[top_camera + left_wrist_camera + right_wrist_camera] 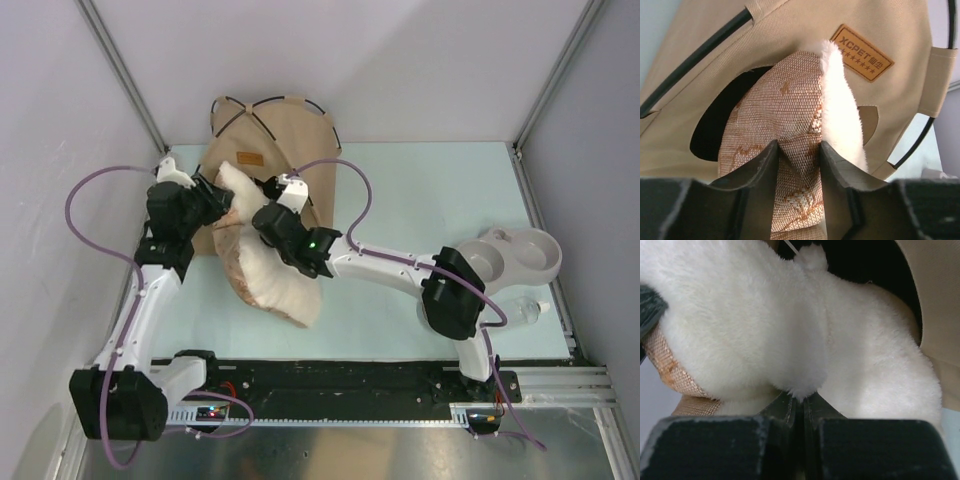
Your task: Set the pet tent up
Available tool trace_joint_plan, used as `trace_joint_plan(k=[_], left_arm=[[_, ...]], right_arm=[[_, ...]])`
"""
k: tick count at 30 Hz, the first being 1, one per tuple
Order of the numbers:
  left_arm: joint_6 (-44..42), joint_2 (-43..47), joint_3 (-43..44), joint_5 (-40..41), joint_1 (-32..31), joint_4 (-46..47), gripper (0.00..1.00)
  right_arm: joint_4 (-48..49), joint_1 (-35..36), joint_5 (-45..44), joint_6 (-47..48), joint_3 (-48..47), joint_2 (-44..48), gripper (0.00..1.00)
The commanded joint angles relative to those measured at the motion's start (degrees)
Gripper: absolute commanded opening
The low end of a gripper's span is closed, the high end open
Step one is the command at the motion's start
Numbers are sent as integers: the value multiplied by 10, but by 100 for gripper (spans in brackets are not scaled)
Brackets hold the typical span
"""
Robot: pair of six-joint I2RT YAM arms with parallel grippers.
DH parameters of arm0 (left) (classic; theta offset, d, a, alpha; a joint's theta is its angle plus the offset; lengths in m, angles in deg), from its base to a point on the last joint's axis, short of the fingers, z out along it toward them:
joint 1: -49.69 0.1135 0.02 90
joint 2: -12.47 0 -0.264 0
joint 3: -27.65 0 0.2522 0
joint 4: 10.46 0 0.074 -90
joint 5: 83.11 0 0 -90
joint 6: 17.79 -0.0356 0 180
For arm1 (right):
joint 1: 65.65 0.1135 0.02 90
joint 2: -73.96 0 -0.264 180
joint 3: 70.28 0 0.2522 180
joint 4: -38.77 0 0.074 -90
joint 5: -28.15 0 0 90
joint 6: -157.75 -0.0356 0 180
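Both clamped on pillow point(275, 275): left end effector point(799, 150) on woven edge, right end effector point(799, 399) on fluffy edge. Just ahead, far-left: tent point(262, 135) doorway point(715, 125); pillow's long axis points into it.

Both arms reach forward, converging. Left gripper point(797, 146) pinches the pillow point(790, 95). Right gripper point(799, 399), jaws nearly touching, nips its fur.

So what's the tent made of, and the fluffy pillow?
The tent looks like matte tan canvas; you can see its fine weave. Its poles look smooth black, plastic or metal. The pillow is fluffy cream plush, with a brown woven back.
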Motion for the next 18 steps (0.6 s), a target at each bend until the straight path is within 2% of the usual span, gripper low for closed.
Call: trace_joint_plan(k=[1,4,7,12,18], left_arm=[[2,-30,-19,-22,-20,56,37],[-27,-34,-35,25,-57,50,32],[-48,-38,-55,99,-97,40,30],[-48,-80,-56,178,-113,1,24],[-48,-118,-18,212,-113,-40,23]], right_arm=[[-33,-8,-3,15,19,-31,0],[-16,-7,22,29,19,-37,1],[3,-7,44,49,16,-41,8],[20,-8,61,71,15,-35,24],[51,-1,62,104,52,19,48]])
